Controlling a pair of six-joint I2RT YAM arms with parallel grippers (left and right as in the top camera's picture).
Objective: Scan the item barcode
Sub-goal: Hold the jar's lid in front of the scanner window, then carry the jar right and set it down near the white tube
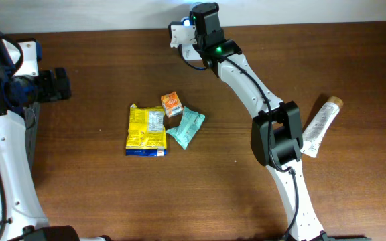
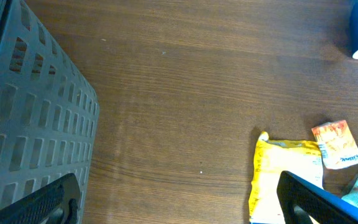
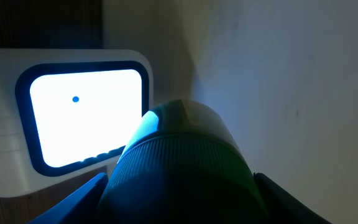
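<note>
**Entry: barcode station, listed from the arms' side of the table outward**

1. Left end effector [image 2: 182, 208]: at the left side, fingers spread wide with nothing between them, hanging over bare wood. Idle.
2. Grey slotted crate [image 2: 30, 124]: just beside that end effector, at the table's left edge. No markings show.
3. Table [image 1: 99, 187]: dark wood grain.
4. Yellow packet [image 1: 146, 130]: lies flat mid-table. Its print is too small to read.
5. Teal packet [image 1: 186, 127]: tilted, touching the yellow packet's right side. No writing is legible.
6. Orange packet [image 1: 171, 104]: small, just beyond the other two. It has a line of lettering, but it cannot be read.
7. White tube [image 1: 320, 124]: tan cap, lying at the right near the right arm's elbow. Its text cannot be read.
8. Right end effector [image 3: 178, 199]: at the far edge, closed around the green-capped item [image 3: 179, 143], which has a pale green dome above a dark ribbed collar.
9. Scanner [image 1: 179, 33]: white housing at the far edge, close behind the held item. Its window glows white with one blue dot [image 3: 75, 99]. No brand shows.

**Step in hand (judged):** the item is being presented to the scanner. No barcode shows on its visible part. The next move probably means turning the wrist until the printed side faces the lit window squarely, with the grip kept firm.
</note>
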